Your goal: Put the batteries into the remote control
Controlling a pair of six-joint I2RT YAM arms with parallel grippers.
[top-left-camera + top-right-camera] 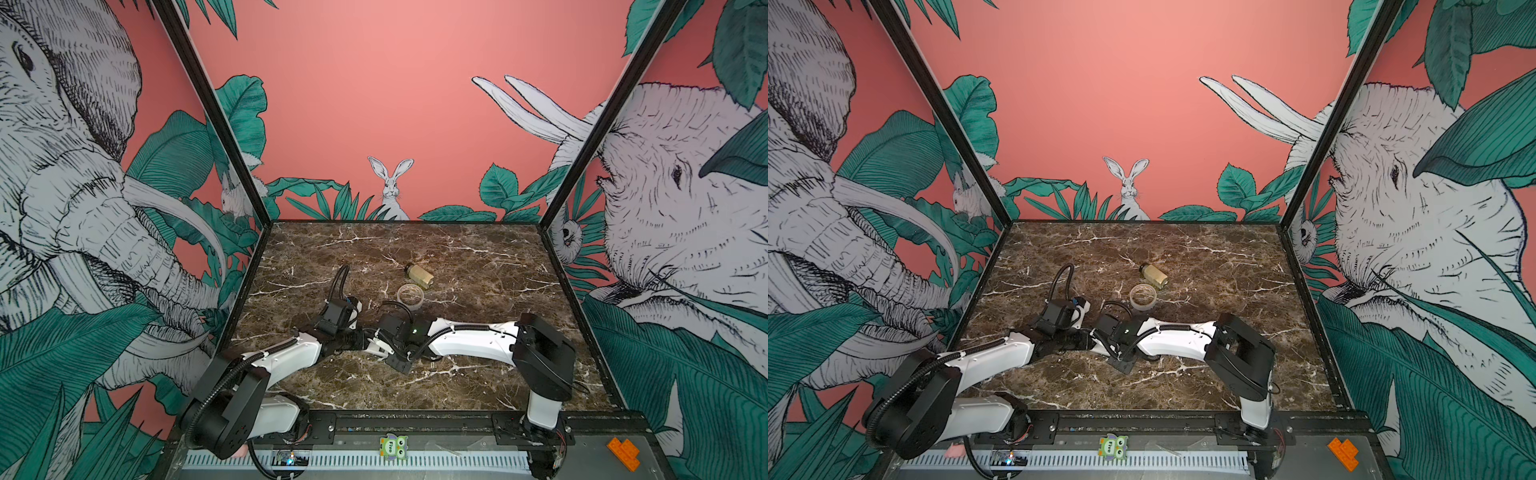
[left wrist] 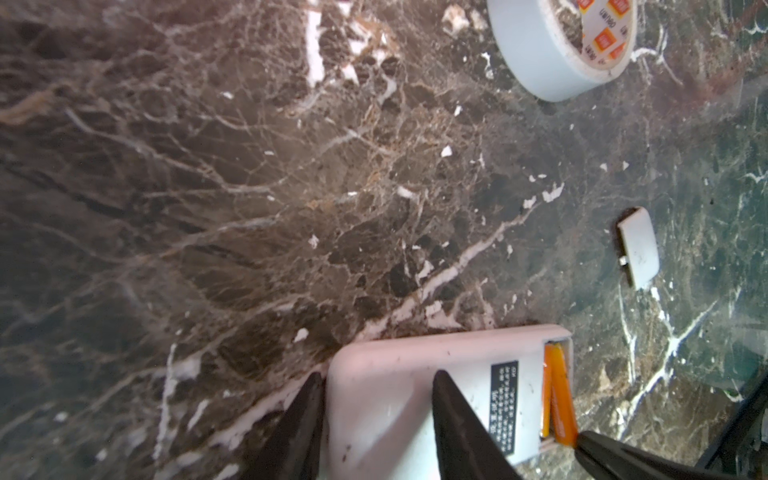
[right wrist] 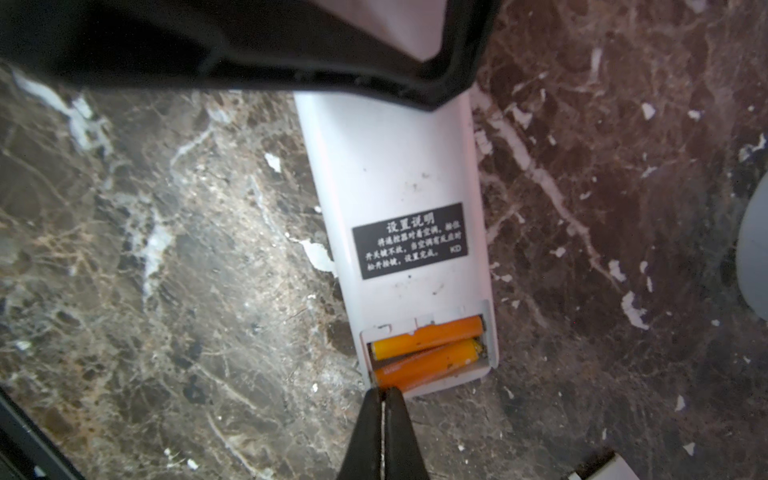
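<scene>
Both arms are seen meeting low over the marble bench (image 1: 1204, 257); a tape roll (image 1: 1143, 296) and a beige bottle (image 1: 1153, 276) lie just beyond.

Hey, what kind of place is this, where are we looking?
Most likely a robot test booth, not a home: a marble-patterned tabletop boxed in by black frame posts and jungle-animal mural panels, with two arms bolted to a front rail.

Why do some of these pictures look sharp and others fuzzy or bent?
Right wrist view: the remote label and batteries are crisp; the dark claw part at the top is blurred. Left wrist view: the claw fingers are soft and the far marble is smeared. In both top views, the wide lens splays the walls.
</scene>
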